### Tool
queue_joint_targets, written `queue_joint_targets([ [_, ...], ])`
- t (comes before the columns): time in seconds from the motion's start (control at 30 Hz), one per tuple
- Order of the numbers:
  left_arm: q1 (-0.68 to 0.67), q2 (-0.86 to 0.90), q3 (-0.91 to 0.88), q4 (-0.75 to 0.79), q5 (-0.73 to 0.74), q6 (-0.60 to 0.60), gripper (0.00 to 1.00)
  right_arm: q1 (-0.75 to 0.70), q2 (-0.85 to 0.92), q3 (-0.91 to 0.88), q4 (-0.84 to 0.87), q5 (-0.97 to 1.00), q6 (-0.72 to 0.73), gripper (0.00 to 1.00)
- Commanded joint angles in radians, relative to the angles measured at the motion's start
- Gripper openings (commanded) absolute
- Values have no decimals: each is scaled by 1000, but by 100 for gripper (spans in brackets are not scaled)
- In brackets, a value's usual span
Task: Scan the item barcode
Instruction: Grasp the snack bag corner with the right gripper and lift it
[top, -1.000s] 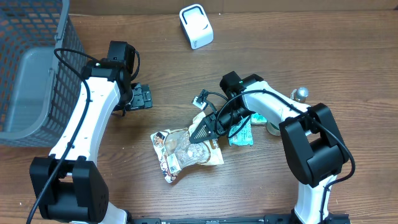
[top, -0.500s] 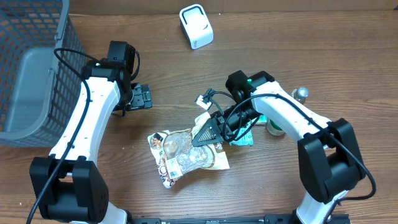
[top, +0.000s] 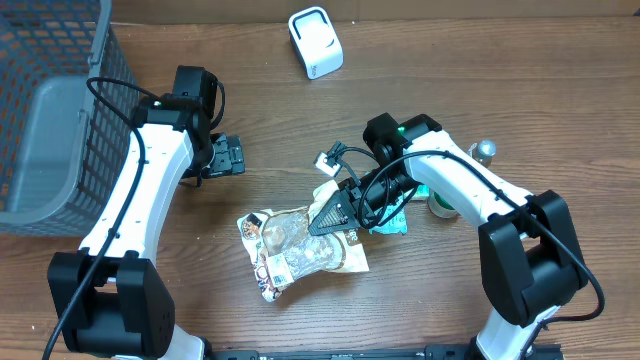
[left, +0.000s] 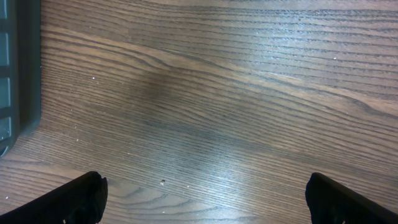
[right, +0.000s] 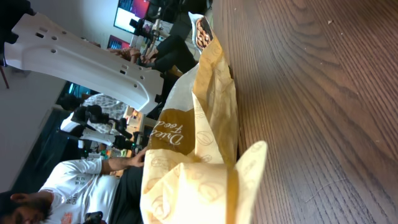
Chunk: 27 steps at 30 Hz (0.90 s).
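The item, a cream and yellow snack bag (top: 295, 250), is held crumpled above the wooden table (top: 420, 90) at the centre front. My right gripper (top: 328, 214) is shut on its right upper edge. The middle of the right wrist view is filled with the bag (right: 199, 155) pinched right at the camera, and the fingers are hidden behind it. I cannot make out a barcode. The white scanner (top: 315, 42) stands at the back centre, well away from the bag. At the left, my left gripper (top: 226, 157) hangs open over bare wood (left: 211, 112), with nothing between its fingertips (left: 81, 198).
A grey mesh basket (top: 55, 120) fills the far left; its edge (left: 18, 68) shows in the left wrist view. Under the right arm lies a teal packet (top: 392, 216). A small jar (top: 441, 206) and a metal-topped object (top: 485, 150) stand to its right.
In the first half second the right arm swung outward and raised the bag slightly. Since then nothing has moved. The left arm stayed still.
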Motion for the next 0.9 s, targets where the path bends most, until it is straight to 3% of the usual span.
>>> queue_joint_targets([
  [0.0,0,2,-1,2,-13,-14,100,-9,-20,0,1,-32,-15,4],
  [0.87,0,2,-1,3,-12,-14,100,-9,-19,0,65,70,5,4],
])
